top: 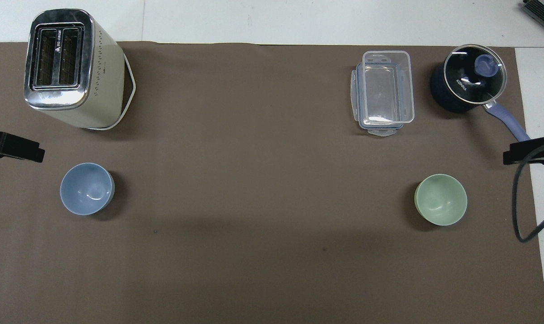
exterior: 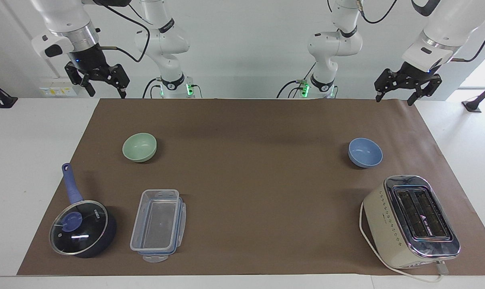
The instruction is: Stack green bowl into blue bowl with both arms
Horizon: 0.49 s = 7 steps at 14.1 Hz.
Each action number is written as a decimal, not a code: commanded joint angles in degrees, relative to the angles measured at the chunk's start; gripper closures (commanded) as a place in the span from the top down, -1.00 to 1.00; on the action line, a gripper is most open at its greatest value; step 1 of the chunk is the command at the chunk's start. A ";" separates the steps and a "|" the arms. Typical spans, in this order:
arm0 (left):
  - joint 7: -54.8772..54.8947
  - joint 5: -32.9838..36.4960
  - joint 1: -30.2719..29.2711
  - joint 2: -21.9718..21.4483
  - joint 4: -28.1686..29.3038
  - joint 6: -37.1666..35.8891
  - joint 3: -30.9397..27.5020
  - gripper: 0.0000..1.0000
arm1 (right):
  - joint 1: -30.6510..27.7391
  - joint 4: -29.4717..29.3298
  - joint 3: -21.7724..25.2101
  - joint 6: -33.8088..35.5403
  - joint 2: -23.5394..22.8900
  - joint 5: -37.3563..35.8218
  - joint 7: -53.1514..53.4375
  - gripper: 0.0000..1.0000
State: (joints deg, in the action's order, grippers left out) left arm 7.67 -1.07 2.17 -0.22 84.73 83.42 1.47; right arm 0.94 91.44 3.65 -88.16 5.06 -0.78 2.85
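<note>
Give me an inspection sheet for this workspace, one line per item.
Surface: brown mat on a white table.
Job's things: green bowl toward the right arm's end, blue bowl toward the left arm's end; both upright, empty, apart.
Clutter: saucepan with its lid on, clear box, toaster.
Claws: right claw and left claw open, raised, waiting.
Cables: toaster cord; black cable.
Surroundings: white wall.

A white table is standing against a plain white wall, a brown mat is covering it, and daylight is coming through a window.
</note>
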 commanded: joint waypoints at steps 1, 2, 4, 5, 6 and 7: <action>0.06 0.89 -0.24 -1.63 1.84 -0.10 0.11 1.00 | -0.77 0.85 -0.48 -0.43 0.65 0.43 0.75 1.00; -0.03 0.89 -0.24 -1.63 1.84 -0.10 0.11 1.00 | -0.77 0.94 -0.40 -0.43 0.65 0.43 0.75 1.00; -0.20 0.98 -0.24 -1.54 1.50 -0.01 0.11 1.00 | -0.77 1.20 -0.40 -0.43 0.74 0.43 0.75 1.00; -0.20 0.98 -0.24 -1.45 1.49 0.08 0.11 1.00 | -0.77 1.20 -0.40 -0.43 0.74 0.43 0.75 1.00; -0.20 0.98 -0.24 -1.54 1.58 0.08 0.11 1.00 | -0.77 1.20 -0.40 -0.43 0.74 0.43 0.75 1.00; -0.38 0.98 -0.24 -1.54 1.58 -0.01 0.11 1.00 | -0.77 1.20 -0.40 -0.43 0.74 0.43 0.75 1.00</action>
State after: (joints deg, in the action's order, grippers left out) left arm 7.67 -1.07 2.14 -0.24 84.73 83.42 1.47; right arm 0.91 91.60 3.65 -88.16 5.06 -0.78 2.86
